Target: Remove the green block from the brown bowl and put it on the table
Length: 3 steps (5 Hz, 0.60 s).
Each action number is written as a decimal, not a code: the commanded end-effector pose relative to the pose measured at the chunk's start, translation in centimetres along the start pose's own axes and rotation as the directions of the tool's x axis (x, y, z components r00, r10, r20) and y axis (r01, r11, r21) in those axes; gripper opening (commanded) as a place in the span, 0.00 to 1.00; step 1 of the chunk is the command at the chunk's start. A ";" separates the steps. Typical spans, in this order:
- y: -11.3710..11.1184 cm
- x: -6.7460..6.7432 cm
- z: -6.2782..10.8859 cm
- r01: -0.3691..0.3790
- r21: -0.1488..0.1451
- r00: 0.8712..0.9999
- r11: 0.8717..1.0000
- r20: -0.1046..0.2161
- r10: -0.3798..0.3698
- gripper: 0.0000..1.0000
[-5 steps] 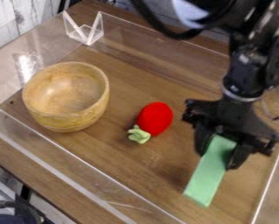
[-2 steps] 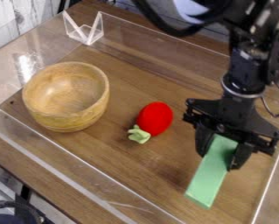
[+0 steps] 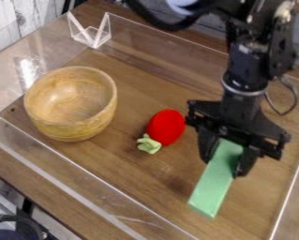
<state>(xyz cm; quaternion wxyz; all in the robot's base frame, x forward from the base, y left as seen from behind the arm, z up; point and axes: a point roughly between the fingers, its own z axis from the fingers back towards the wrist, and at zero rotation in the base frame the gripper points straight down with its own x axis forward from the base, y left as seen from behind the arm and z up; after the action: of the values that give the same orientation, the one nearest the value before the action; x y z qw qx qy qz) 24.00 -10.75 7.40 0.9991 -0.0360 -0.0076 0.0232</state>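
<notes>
Green block (image 3: 213,187) | long axis: near-vertical in view, top leaning right

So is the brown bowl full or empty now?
Empty. The bowl shows bare wood inside, and the green block is outside it, at the gripper.

Black arm reaching down from above; pincer (image 3: 230,148) shut, pointing downward.
</notes>
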 end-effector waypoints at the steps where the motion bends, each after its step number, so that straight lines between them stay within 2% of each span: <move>1: -1.1 -0.2 1.3 0.031 -0.033 0.998 0.999 0.057 -0.029 0.00; 3: -1.3 -1.1 1.1 0.150 -0.040 0.988 0.988 0.046 -0.148 0.00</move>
<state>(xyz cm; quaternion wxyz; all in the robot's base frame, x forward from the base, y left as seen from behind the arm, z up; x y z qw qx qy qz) 22.72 -11.59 7.05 0.9981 -0.0443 -0.0056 -0.0418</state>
